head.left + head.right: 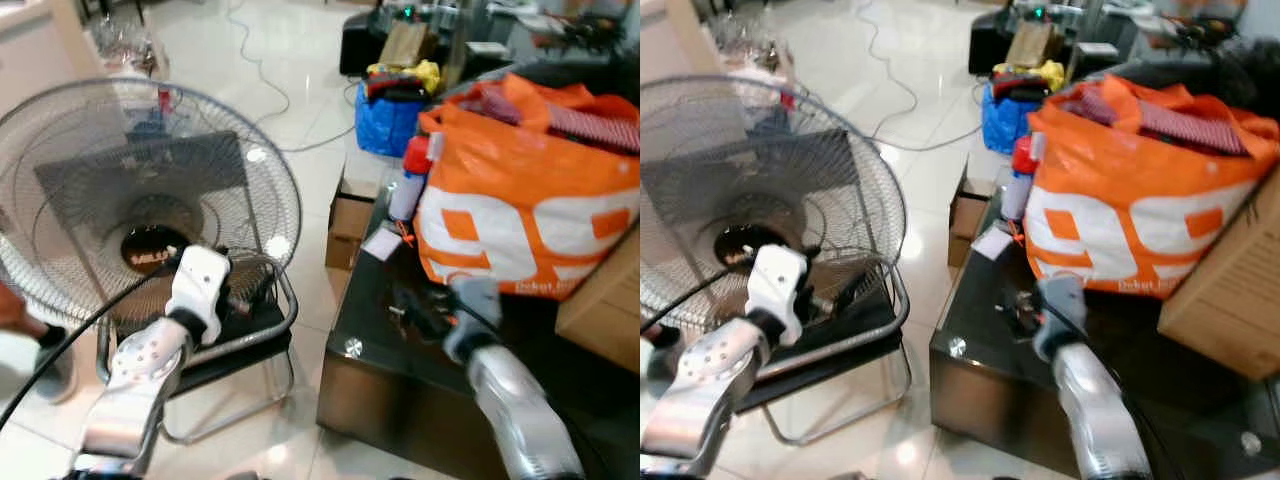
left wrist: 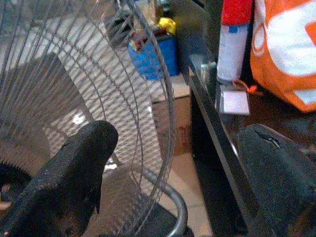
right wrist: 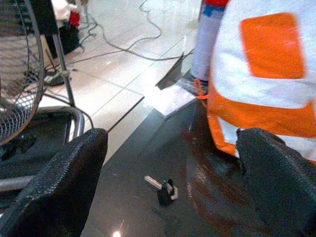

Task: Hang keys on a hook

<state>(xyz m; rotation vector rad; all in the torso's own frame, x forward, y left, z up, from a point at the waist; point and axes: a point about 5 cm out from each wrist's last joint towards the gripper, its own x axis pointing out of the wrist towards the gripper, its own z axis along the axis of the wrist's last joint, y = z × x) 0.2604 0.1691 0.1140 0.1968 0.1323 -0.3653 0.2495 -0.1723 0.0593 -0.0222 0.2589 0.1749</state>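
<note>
A: Keys (image 3: 163, 190): item one. Location?

B: Flat on the dark glossy worktop (image 3: 133, 197), in the bare stretch near its front edge, between the two spread fingers of the right hand (image 3: 170, 197). A small dark fob with a pale blade. The long axis lies level on the glass; the blade points away from the fob toward the worktop's floor-side edge, the fob toward the orange bag (image 1: 520, 200). Nothing touches the keys.

A: Now left to right. Far left?

B: A round wire-guard fan (image 1: 140, 200), standing in front of a black chair with a chrome tube frame (image 1: 270, 340). The left hand (image 1: 235, 290) is raised before the fan's lower guard, fingers apart, empty.

A: Centre?

B: White tiled floor (image 1: 300, 110) with a grey cable (image 1: 265, 75) trailing across it; a blue bag (image 1: 385, 120); a cardboard box (image 1: 348, 225) on the floor against the worktop's end.

A: On the worktop?

B: A white bottle with a red cap (image 1: 410, 180), a white card (image 3: 165, 98) lying flat beside it, then the orange bag with white print, upright and full.

A: Right hand?

B: Low over the worktop beside the bag's base, released, straddling the keys without contact.

A: Far right?

B: A cardboard carton (image 1: 1230, 290), touching the bag.
</note>
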